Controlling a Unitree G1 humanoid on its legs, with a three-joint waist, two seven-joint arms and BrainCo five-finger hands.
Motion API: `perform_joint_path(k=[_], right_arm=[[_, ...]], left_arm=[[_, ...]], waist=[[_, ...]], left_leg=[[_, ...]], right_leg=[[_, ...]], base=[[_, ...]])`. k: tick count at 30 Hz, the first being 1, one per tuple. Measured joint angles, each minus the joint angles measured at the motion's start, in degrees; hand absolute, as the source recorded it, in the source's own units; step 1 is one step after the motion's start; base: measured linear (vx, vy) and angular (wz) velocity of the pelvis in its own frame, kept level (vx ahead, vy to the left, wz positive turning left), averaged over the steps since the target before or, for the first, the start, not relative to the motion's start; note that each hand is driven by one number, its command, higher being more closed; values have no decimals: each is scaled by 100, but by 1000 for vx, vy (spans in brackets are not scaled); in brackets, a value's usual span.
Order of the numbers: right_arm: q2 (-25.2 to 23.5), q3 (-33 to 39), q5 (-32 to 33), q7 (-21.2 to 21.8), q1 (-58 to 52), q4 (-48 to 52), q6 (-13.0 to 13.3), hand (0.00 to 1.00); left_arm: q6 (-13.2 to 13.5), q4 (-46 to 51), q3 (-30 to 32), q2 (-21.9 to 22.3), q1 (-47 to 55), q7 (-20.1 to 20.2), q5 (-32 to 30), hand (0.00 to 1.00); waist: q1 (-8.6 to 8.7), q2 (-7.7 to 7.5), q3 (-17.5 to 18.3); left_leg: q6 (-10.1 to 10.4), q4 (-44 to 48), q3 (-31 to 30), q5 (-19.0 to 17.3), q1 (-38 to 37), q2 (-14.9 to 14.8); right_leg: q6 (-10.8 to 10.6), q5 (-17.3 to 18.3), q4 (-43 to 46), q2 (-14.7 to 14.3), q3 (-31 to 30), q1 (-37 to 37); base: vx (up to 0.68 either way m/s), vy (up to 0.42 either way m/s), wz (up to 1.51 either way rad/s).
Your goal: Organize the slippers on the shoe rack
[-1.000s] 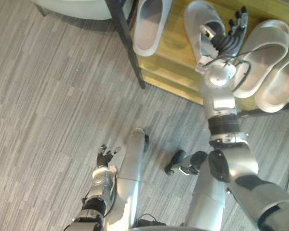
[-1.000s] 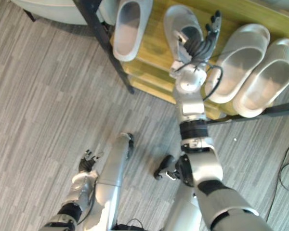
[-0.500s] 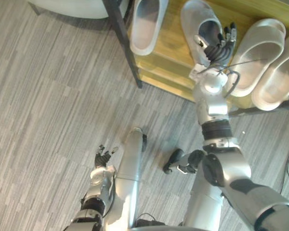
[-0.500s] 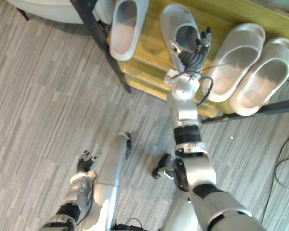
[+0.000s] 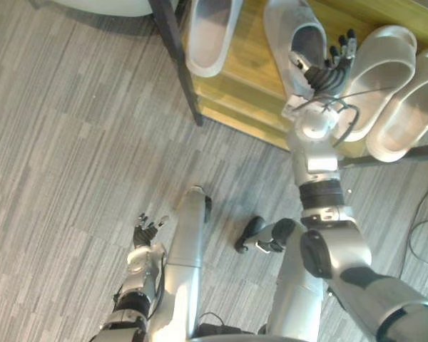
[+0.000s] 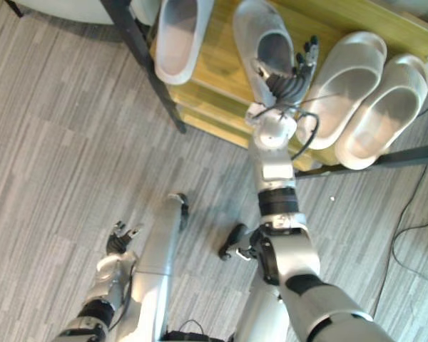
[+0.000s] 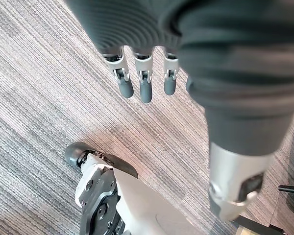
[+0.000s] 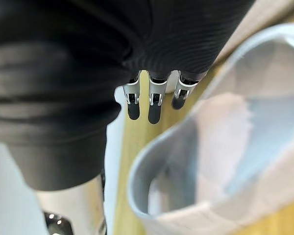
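Grey slipper (image 5: 285, 21) and three others lie on shoe rack (image 5: 235, 78); it sits askew, so straightening is likely left. Right hand (image 5: 325, 74) is just beside it, fingers straight, empty. Left hand (image 5: 147, 232) hangs relaxed, well off rack.

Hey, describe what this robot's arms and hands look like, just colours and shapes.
The right arm and left arm are silver-grey rounded segments with black bands. The right hand and left hand each have a dark ribbed cover over back and wrist, plus slim silver fingers with dark rounded tips.
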State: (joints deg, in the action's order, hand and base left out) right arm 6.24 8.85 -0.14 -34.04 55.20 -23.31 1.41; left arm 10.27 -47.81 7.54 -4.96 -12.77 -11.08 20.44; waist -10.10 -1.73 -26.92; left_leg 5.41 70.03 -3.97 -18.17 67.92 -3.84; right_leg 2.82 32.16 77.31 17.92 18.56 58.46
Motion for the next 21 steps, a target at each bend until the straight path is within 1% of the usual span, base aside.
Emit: perform_joint_path(k=[4,6,11,21], right_arm=[[-8,2,-40,-31,-24,16,-1,0],[-8,3,-219,-40,-34,25,-6,0],[-9,47,-246,-77,-154,272,-36,0],[-7,220,-93,-6,-171,171,-37,0]], left_arm=[[0,-2,11,-4,1,0,-2,0],[0,-3,24,-4,1,0,-2,0],[0,-10,39,-3,3,-1,-8,0],[0,-18,44,-3,3,-1,-7,0]], waist=[[14,0,0],[16,0,0],[25,0,0],[25,0,0]], left_leg=[[0,0,2,0,-4,-6],[0,0,2,0,-4,-7],[-1,0,8,-1,-5,-7],[-3,-13,41,-2,1,-16]], right_leg=[[-6,-3,-1,-3,-3,1],[-6,-3,-1,-4,-3,1],[-6,-3,-1,-3,-8,1],[-17,-10,-1,-5,-49,45]], base=[[0,0,0],[0,0,0],[0,0,0],[0,0,0]])
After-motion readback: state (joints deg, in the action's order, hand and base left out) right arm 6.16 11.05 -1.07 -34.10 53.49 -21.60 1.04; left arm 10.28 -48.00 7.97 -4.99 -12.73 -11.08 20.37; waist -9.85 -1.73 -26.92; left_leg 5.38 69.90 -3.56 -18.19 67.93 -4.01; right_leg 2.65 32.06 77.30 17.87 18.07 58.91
